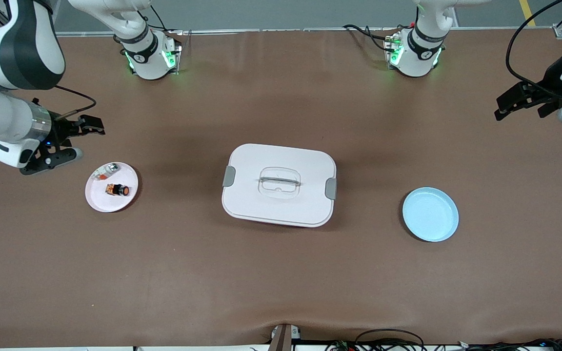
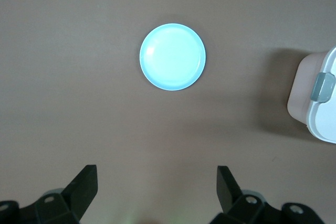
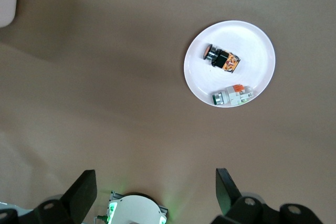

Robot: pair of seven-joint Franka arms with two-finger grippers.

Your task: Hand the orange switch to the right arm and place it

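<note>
While the orange switch [image 1: 117, 189] lay on its white plate [image 1: 99, 202], the left arm waited and the right arm moved. The left gripper [image 2: 156, 190] and right gripper [image 3: 155, 190] hung over the desk [image 1: 281, 273], fingers apart.

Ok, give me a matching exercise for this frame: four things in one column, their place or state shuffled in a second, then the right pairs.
Things:
1. orange switch
2. blue plate
3. white lidded box
4. left gripper

Places or states:
A. mid-table, lid on
B. open, in the air at the left arm's end
C. lying on the white plate beside a small silver-and-clear piece
D. bare, toward the left arm's end

Pairs: 1-C, 2-D, 3-A, 4-B
</note>
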